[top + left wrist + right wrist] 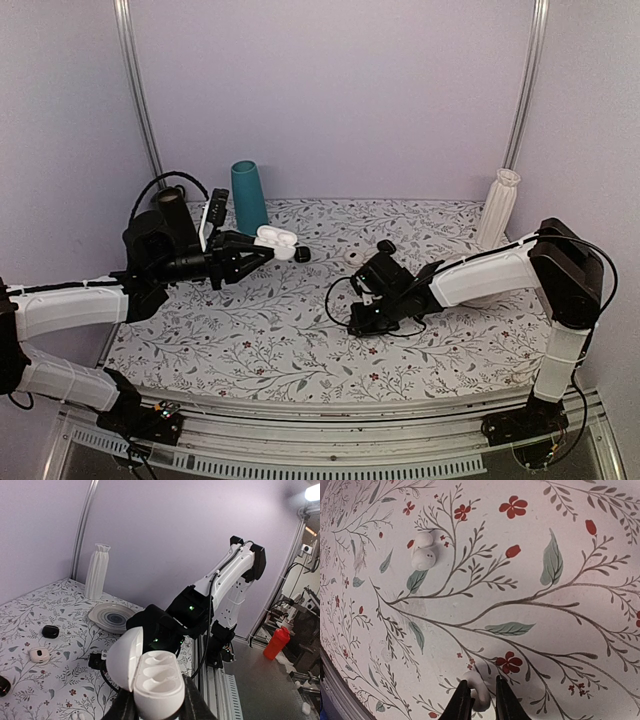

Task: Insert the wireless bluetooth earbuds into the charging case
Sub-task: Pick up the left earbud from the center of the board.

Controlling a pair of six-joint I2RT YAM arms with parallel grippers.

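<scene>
**A:** Top view first. Found the case?

**B:** Found the charging case (277,239) clamped in the left pincer (268,250), lid swung open, held off the counter (250,330) over its left half, toward the back edge. Spotted a teal cylinder (249,197) and a black cylinder (168,198) by the back-left corner, and a white ribbed vase (497,207) by the back-right corner.

**A:** And the right side?

**B:** Saw the right pincer (362,320) pointed down at the middle of the counter, tips hidden under its own body. Could not make out any earbud from up there.

**A:** Left wrist view?

**B:** Looked straight into the case: both wells empty, lid tipped back to the left, dark fingers (192,707) squeezed against its lower sides. Noted the right arm (225,580) beyond it and a grey ringed plate (111,616) near the vase. Noted also a small black lump (50,631) and a white round piece with a dark centre (38,654), lying close together on the cloth.

**A:** Right wrist view?

**B:** Caught one earbud (476,690) between the right pincer's fingers (461,702), not yet closed on it, low at the counter's surface. Saw it still resting on the cloth. Saw the other earbud (423,555) lying on the floral cloth, well apart from that pincer, touched by nothing.
</scene>
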